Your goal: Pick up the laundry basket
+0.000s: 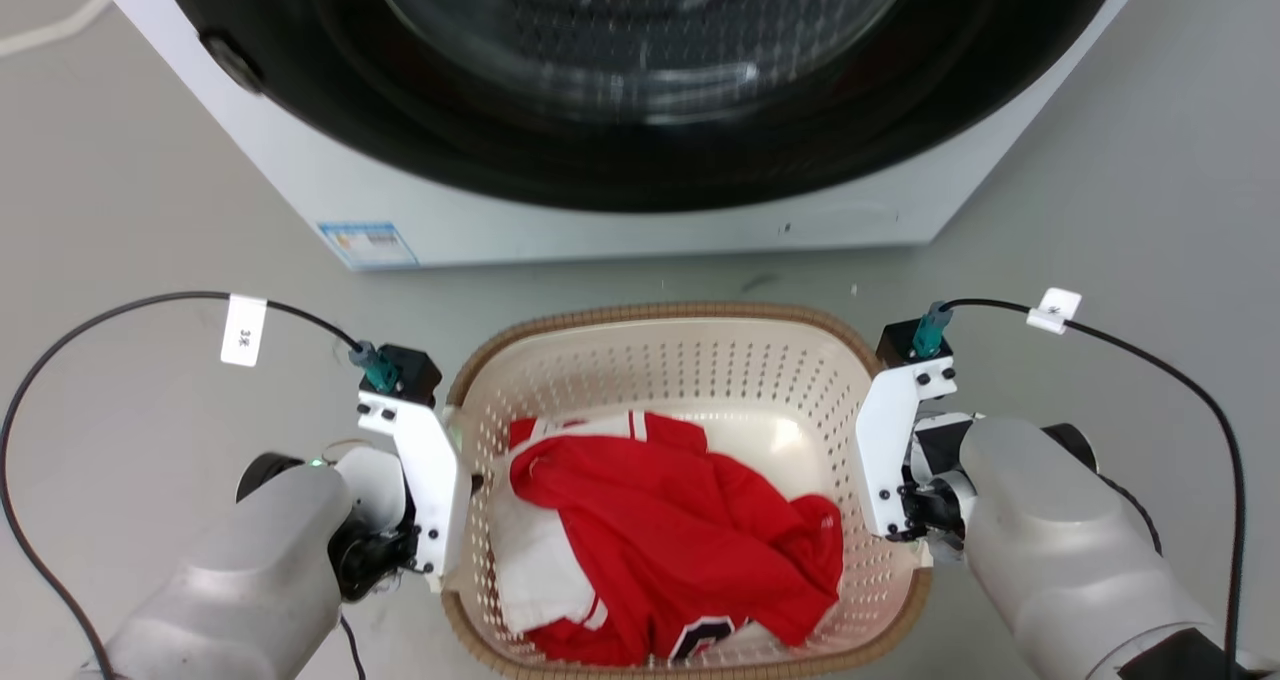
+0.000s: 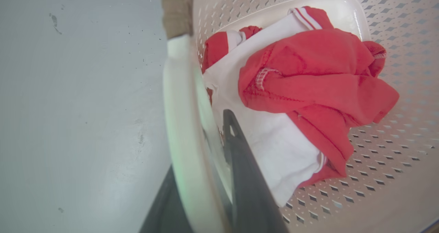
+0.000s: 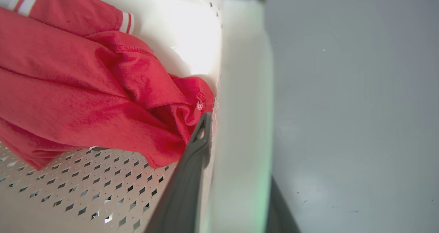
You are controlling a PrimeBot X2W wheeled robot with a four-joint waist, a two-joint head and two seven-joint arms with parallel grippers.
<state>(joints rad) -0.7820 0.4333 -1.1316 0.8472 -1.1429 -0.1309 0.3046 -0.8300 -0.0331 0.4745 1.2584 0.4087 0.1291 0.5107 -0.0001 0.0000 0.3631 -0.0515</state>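
Observation:
The laundry basket (image 1: 660, 313), cream perforated plastic with a brown woven-look rim, is being lifted off the grey floor in front of me. Red and white clothes (image 1: 660, 530) lie in it. My left gripper (image 1: 452, 545) is at the basket's left side and my right gripper (image 1: 900, 525) at its right side. In the left wrist view the left gripper (image 2: 199, 144) is shut on the white handle (image 2: 178, 106), one dark finger (image 2: 240, 157) inside the basket wall (image 2: 394, 150) and the other outside. The right gripper (image 3: 240, 150) clamps the right handle (image 3: 243, 89) the same way, beside the perforated wall (image 3: 85, 192).
A white front-loading washing machine (image 1: 620, 220) with a dark round door stands close behind the basket. Black cables (image 1: 120, 310) loop from both wrists over the grey floor (image 1: 130, 180) on either side.

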